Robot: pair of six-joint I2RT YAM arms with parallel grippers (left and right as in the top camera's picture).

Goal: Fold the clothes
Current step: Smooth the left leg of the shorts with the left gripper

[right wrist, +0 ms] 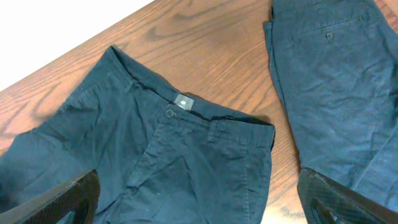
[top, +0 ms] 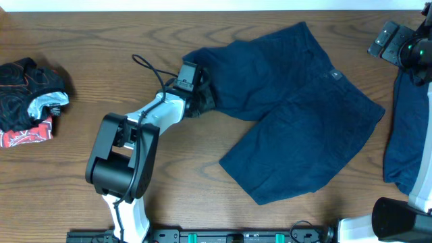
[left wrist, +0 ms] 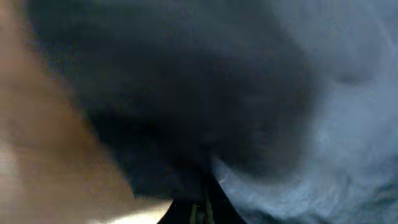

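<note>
Only the overhead view gets the whole layout. The navy shorts (top: 297, 115) lie spread flat on the wooden table (top: 202, 175), a bit toward 3 o'clock from the middle, with the legs pointing to 10 and 7 o'clock. The left gripper (top: 202, 100) sits right at the hem of the upper leg, on the shorts' 9 o'clock side, touching the cloth. A second blue piece (top: 408, 128) lies along the table's 3 o'clock edge, partly cut off by the frame. A dark and red pile of clothes (top: 30, 101) sits at 9 o'clock, well apart from everything else.

The right wrist camera gives detail the overhead can't. It shows the waistband with its small tag (right wrist: 183, 101) and button (right wrist: 169, 112), and the second piece at 3 o'clock with a buttoned pocket. The right gripper (right wrist: 199, 202) hangs near the second piece with its fingers (right wrist: 62, 199) spread wide and nothing between them.

The left wrist view is basically mush: blurry dark cloth fills it, with a strip of wood at 9 o'clock. Its fingers barely show, so I can't tell whether that gripper is pinching the hem or just resting on it.
</note>
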